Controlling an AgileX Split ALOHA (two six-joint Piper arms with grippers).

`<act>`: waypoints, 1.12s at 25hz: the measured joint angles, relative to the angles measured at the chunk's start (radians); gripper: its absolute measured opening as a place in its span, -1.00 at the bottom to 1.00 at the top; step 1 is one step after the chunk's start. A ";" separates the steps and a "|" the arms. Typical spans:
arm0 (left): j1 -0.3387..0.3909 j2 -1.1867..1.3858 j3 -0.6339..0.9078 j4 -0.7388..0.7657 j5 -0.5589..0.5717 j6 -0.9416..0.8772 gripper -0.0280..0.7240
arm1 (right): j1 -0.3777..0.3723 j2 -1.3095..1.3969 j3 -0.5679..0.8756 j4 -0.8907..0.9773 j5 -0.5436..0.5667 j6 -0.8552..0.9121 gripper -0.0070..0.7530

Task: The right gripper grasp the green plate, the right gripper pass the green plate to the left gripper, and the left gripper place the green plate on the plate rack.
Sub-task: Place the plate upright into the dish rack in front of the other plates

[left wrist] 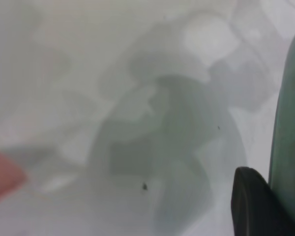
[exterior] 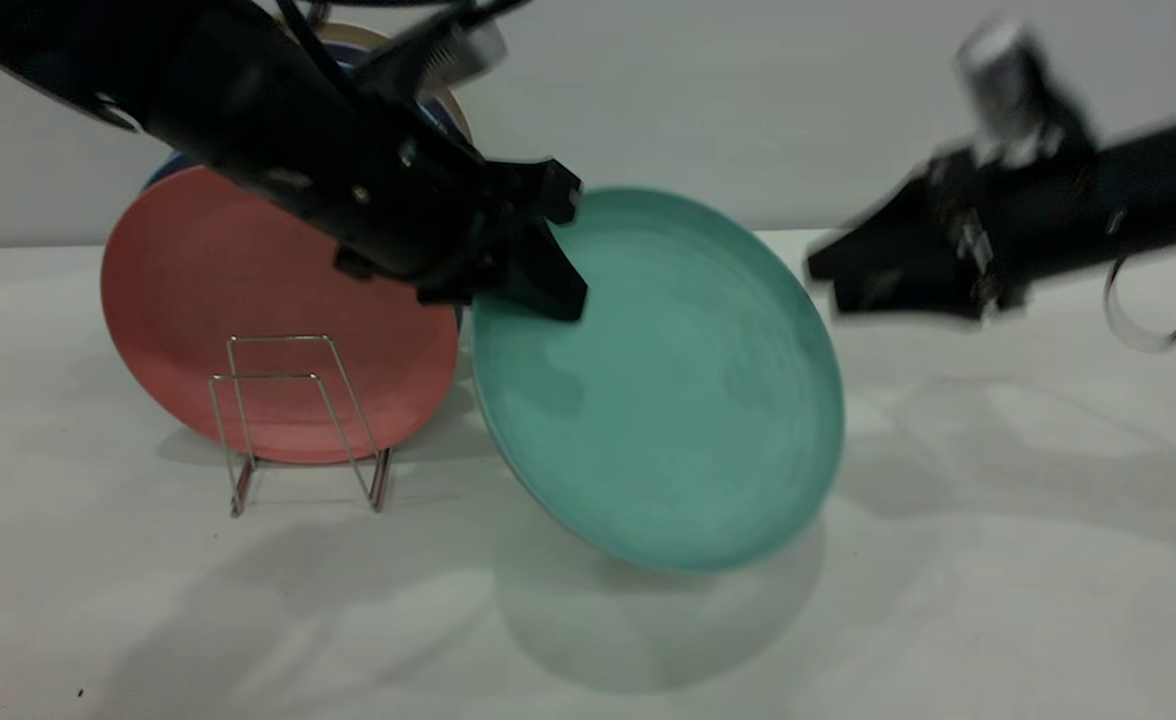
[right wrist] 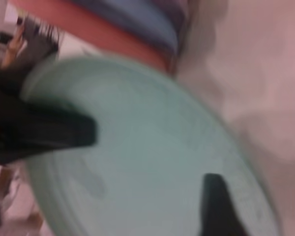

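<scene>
Green plate [exterior: 663,390], a round matte teal plastic disc with a low raised rim, hung tilted above the white table [exterior: 998,560], just right of the thin silvery wire plate rack [exterior: 298,420] holding a salmon-pink plate [exterior: 218,300]. The bulky black left gripper [exterior: 548,250] pinched its upper-left rim between wedge-shaped fingers. The slimmer right gripper [exterior: 828,285] hovered apart from the plate's right edge, its tapered fingers spread open.
</scene>
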 joint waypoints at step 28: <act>0.456 -0.373 -0.108 0.449 0.374 0.878 -0.65 | -0.155 -1.231 0.401 -0.707 0.173 0.697 0.29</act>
